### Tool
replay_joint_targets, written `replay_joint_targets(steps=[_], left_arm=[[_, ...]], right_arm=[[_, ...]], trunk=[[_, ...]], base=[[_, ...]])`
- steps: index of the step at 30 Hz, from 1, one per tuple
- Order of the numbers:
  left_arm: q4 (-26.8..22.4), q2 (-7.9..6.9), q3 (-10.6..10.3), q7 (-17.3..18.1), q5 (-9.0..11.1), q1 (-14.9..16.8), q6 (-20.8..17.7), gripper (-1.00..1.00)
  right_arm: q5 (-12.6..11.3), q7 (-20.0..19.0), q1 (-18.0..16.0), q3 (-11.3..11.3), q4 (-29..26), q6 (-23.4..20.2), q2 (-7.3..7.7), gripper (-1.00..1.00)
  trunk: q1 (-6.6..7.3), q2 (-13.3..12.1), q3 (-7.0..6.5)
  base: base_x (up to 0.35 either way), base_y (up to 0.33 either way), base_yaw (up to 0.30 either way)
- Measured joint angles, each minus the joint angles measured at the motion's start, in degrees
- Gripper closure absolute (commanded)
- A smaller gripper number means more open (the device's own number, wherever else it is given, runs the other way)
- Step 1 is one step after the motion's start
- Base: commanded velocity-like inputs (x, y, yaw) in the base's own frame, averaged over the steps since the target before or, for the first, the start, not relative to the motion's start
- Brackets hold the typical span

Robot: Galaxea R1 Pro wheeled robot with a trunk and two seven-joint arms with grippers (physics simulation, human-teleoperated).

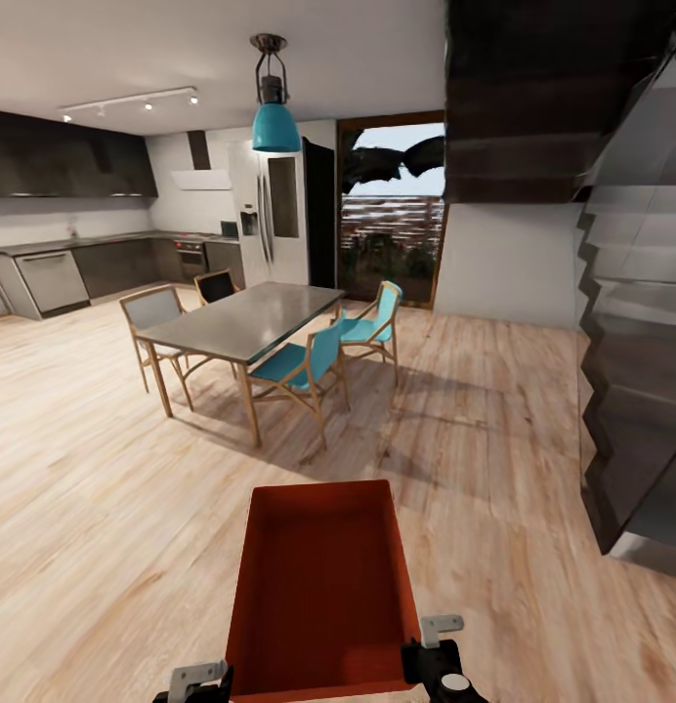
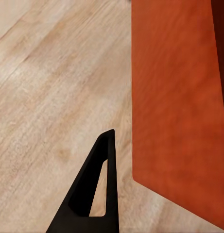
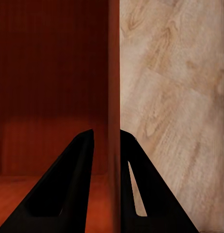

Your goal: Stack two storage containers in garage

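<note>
Head view, container: one red-orange storage container sits low in the centre of the frame, held off the wood floor in front of me, open top up and nothing inside.
Long axis: it runs away from me, the near short wall at the bottom edge of the frame, the far short wall towards the dining table.
Count of containers: one in sight.
My right gripper: in the right wrist view my two dark fingers straddle the container's thin side wall, one inside the bin and one outside, pinching that wall. In the head view this gripper sits at the container's near right corner.
My left gripper: it sits at the near left corner in the head view. The left wrist view shows one dark finger standing just beside the bin's outer wall with floor showing between them; I cannot tell whether this claw is spread or closed.
Chairs: four around the table, two with teal seats on its right side and two more on its left and far sides.
Overhead: one teal pendant lamp hangs above the table.
Background: kitchen counters at upper left, a steel fridge behind the table, a glazed door beside it.
Right edge: a dark staircase climbs from lower right to the top.
</note>
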State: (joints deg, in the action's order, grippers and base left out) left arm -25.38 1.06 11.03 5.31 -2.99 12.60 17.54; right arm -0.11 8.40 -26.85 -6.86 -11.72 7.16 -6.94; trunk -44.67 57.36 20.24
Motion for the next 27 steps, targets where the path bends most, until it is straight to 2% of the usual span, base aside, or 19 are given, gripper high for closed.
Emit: replay_joint_targets(steps=[27], left_arm=[[0.0,0.00,0.0,0.0,0.0,0.0,0.0,1.00]], right_arm=[[0.0,0.0,0.0,0.0,0.0,0.0,0.00,1.00]], trunk=[[0.00,0.0,0.00]], base=[[0.000,0.000,-0.268]])
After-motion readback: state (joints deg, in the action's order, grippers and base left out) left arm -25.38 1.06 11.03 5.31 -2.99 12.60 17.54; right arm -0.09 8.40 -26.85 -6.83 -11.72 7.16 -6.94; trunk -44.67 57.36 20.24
